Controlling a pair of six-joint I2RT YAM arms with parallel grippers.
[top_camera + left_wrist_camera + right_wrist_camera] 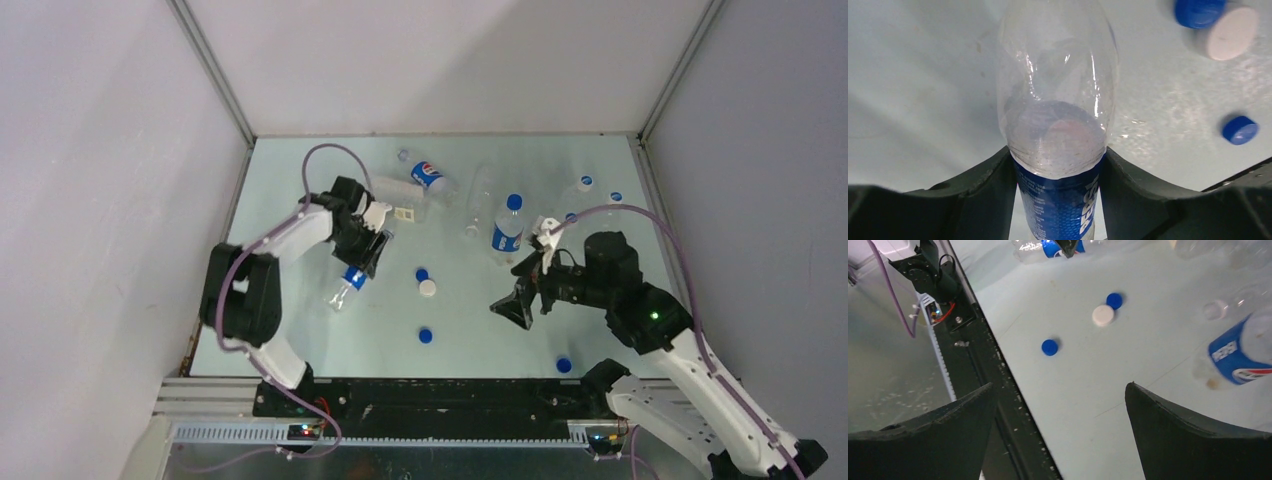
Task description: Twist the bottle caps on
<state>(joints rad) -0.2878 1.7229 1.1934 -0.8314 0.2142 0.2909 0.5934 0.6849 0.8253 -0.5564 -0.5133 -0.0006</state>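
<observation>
Left gripper [1057,152] grips the blue-labelled bottle [1058,95] lying on the table [913,100] — fingers pressed against both sides of its label. Its mouth is cut off at the picture's top edge, so whether it is capped is unclear. Nearby lies a white cap [1230,32] just beside a blue cap [1198,10] — itself half cropped. Right gripper [1060,390] gapes wide above the table.

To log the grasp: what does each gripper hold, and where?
The left gripper clasps the lying bottle at its blue label; the right gripper holds nothing.
</observation>
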